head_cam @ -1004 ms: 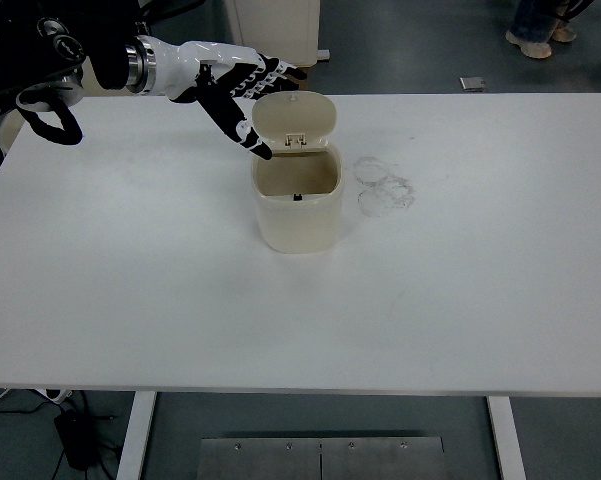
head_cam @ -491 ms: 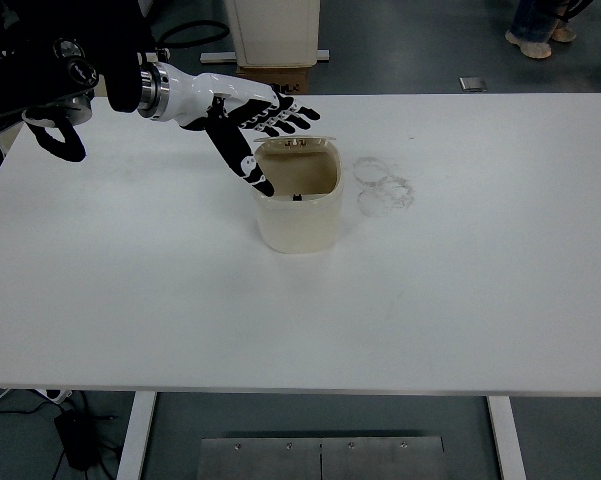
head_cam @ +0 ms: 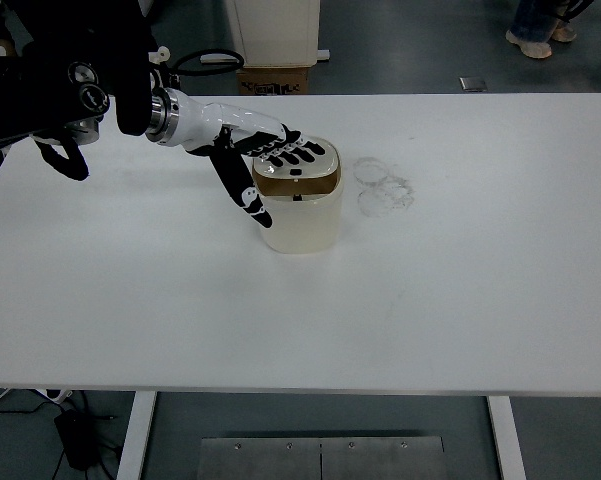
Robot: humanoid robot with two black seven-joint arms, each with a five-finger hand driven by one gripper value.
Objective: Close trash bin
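A small cream trash bin (head_cam: 300, 220) stands upright near the middle of the white table (head_cam: 460, 300). Its hinged lid (head_cam: 305, 172) lies nearly flat over the opening. My left hand (head_cam: 270, 165) reaches in from the upper left, white with black fingers. Its fingers (head_cam: 298, 154) are spread flat on top of the lid, and the thumb (head_cam: 242, 190) hangs down along the bin's left side. The hand holds nothing. My right arm does not show.
Faint ring-shaped marks (head_cam: 384, 186) lie on the table just right of the bin. A person's feet (head_cam: 535, 28) show on the floor at the top right. A cardboard box (head_cam: 275, 78) sits behind the table's far edge.
The lid stood upright a second ago and has swung down over the bin. My left hand followed it forward and downward and now rests on top of it.
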